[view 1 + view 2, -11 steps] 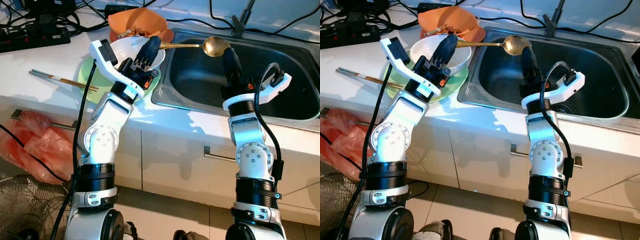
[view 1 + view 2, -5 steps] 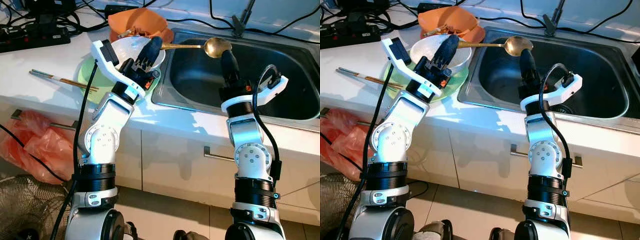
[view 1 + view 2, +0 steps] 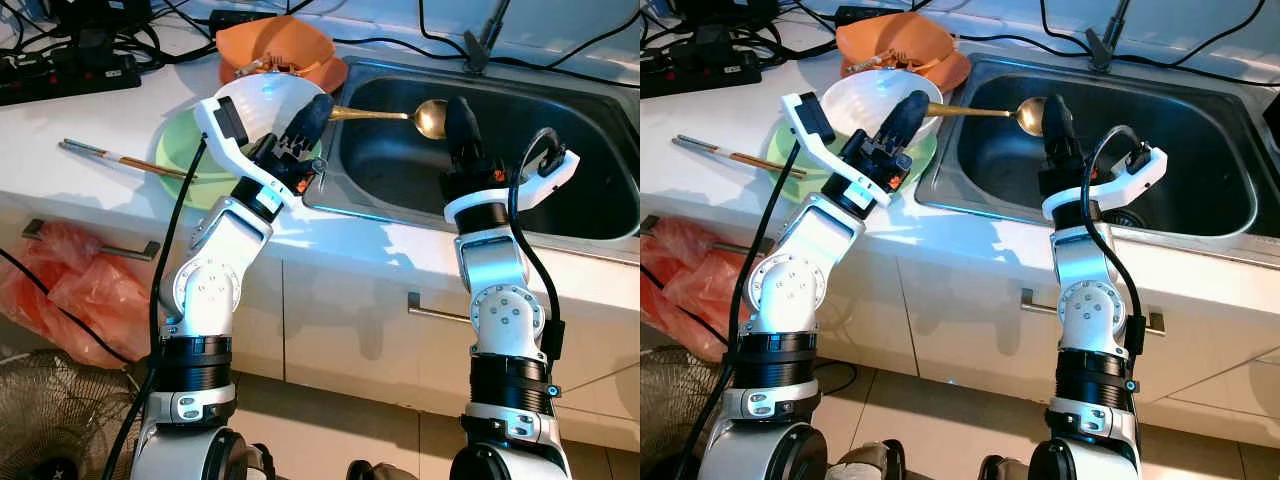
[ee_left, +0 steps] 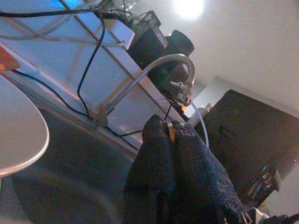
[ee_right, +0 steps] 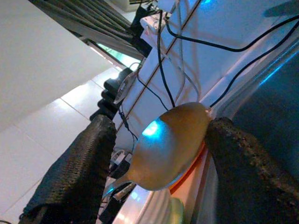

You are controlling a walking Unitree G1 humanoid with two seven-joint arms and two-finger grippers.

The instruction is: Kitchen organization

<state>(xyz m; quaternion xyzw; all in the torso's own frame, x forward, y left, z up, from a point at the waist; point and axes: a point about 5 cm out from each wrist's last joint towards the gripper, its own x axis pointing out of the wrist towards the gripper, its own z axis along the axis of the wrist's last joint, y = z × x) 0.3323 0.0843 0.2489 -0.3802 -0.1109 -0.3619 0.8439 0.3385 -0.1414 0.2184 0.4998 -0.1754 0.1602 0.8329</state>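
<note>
Two claws, left claw (image 3: 312, 108) pinching gold spoon (image 3: 431, 116), right claw (image 5: 159, 154) apart.

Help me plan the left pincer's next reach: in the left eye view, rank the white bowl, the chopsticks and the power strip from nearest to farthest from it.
From the left pincer, shut on the gold spoon:
1. White bowl, right beside it on the green plate.
2. Chopsticks, farther left on the counter.
3. Power strip, farthest, at the counter's back left.

Pretty clearly a home kitchen: steel sink (image 3: 560, 140) set in a white counter (image 3: 80, 120), curved faucet (image 4: 154, 70), cabinet doors with handles (image 3: 440, 312), dirty bowls (image 3: 865, 95) and chopsticks (image 3: 120, 160) lying around.
</note>
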